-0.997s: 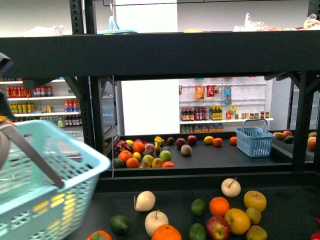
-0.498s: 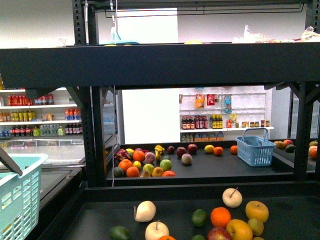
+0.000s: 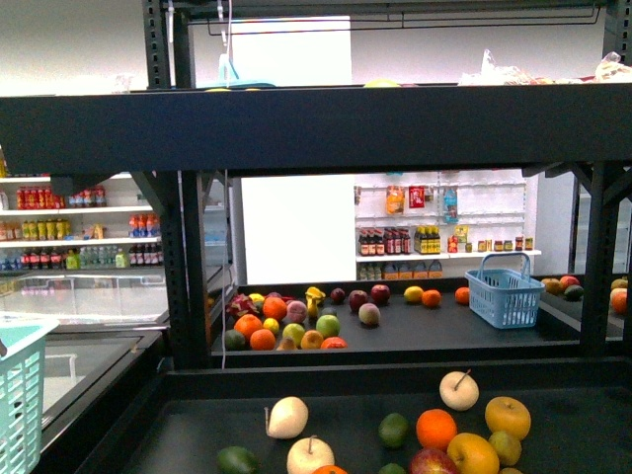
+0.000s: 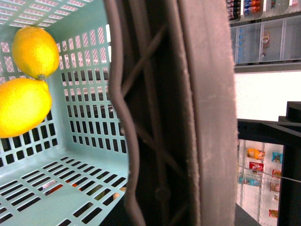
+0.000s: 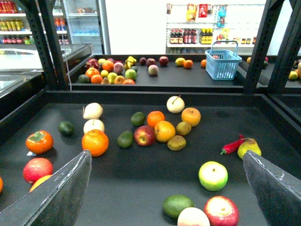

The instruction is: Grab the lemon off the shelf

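Observation:
Two bright yellow lemons (image 4: pixel 35 51) (image 4: pixel 21 113) lie together in a corner of the teal slotted basket (image 4: pixel 70 165). My left gripper (image 4: pixel 178 141) is shut on the basket's grey handle (image 4: pixel 209 117), which fills that view. In the front view only a corner of the basket (image 3: pixel 18 395) shows at the far left. My right gripper (image 5: pixel 165 156) is open and empty above the black shelf tray (image 5: pixel 131 183), its fingers (image 5: pixel 56 193) wide apart. Mixed fruit lies on the tray, including a round orange-yellow fruit (image 5: pixel 164 131).
Ahead of the right gripper lie a green apple (image 5: pixel 213 175), a lime (image 5: pixel 178 205), a red apple (image 5: pixel 221 212), an orange (image 5: pixel 95 142) and a red chilli (image 5: pixel 233 145). Black posts (image 5: pixel 47 42) and an upper tier (image 3: pixel 326 123) frame the tray. A second rack behind holds fruit and a blue basket (image 3: pixel 504 289).
The teal basket has moved left and down, almost out of the front view. The front view rose slightly a second ago, then held still.

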{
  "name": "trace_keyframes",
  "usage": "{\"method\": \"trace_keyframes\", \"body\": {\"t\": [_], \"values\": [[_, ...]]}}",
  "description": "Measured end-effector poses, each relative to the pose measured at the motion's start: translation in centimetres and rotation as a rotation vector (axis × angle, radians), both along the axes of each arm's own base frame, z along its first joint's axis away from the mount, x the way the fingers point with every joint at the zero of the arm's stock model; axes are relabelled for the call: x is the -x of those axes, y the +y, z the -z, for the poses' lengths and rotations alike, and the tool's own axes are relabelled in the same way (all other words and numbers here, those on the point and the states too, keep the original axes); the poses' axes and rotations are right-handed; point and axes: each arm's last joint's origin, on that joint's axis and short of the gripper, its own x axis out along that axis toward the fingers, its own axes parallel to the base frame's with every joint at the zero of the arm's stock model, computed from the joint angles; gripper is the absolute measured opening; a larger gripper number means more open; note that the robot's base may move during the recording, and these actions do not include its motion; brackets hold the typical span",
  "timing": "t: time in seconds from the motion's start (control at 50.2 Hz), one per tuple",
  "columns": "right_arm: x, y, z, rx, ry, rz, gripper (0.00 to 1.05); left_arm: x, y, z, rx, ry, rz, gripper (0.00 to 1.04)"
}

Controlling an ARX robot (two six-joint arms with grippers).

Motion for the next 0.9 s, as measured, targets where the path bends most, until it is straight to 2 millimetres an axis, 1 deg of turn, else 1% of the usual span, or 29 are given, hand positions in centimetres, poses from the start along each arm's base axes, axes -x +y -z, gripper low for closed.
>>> {"method": "trace_keyframes", "body": {"t": [0.12,0.199,0.518,0.538,0.558,0.678,0.698,0.777,0.897], "values": [[0.0,0.0,0.0,0.0,0.0,0.0,0.97,-0.5,1.1,-0.3,-0.014,0.017,0.019,0.15],[0.0,0.0,0.0,0.0,0.0,0.0,0.97,-0.5,1.5,-0.4,-0.021,0.02,0.02,0.15],[0.0,0.0,0.0,0.0,0.0,0.0,0.97,-0.3,2.0,-0.1,-0.04,0.022,0.035,0.15],[0.0,0.0,0.0,0.0,0.0,0.0,0.97,-0.3,2.0,-0.1,-0.04,0.022,0.037,0.16],[0.0,0.0,0.0,0.0,0.0,0.0,0.97,-0.3,2.0,-0.1,-0.057,0.027,0.044,0.2],[0.0,0.0,0.0,0.0,0.0,0.0,0.97,-0.2,2.1,0.4,-0.126,0.052,0.07,0.5],[0.0,0.0,0.0,0.0,0.0,0.0,0.97,1.5,1.3,-1.0,-0.175,0.096,0.117,0.98],[0.0,0.0,0.0,0.0,0.0,0.0,0.97,2.5,1.0,-2.1,-0.193,0.102,0.122,0.96],[0.0,0.0,0.0,0.0,0.0,0.0,0.97,4.3,0.7,-3.6,-0.217,0.109,0.122,0.97]]}}
